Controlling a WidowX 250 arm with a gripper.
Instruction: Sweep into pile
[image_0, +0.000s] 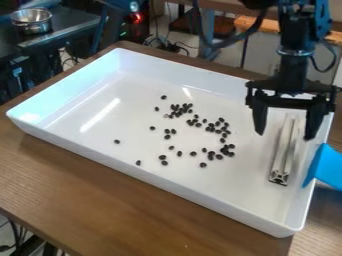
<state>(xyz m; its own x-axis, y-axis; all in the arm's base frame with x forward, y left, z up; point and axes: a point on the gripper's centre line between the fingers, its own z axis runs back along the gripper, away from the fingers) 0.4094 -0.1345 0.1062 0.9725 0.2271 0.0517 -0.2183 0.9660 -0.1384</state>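
Wooden table (127, 202), white tray (194, 195), scattered black beans (179, 153), claw (285, 131) apart above metal bar (284, 155)

Arm: your black, chunky-jointed metal-and-plastic arm (293, 72)
Wrist ring: you see a silvery, round band (295, 52)
Cable: your thin, black, curved cable (332, 60)
Gripper: your black, wide-barred two-finger gripper (285, 136)

I see a wht tray (133, 90) w/ bright glare streaks, blk beans (202, 164) & a silvery-gray bar (280, 155) w/ dk marks on 1 end. My gripper (284, 135) is blk. Table (133, 215): med brn, wood-grain pattern. Flap (327, 167): solid bright blue. Bowl (32, 21): silver. Lamp (137, 18): red.
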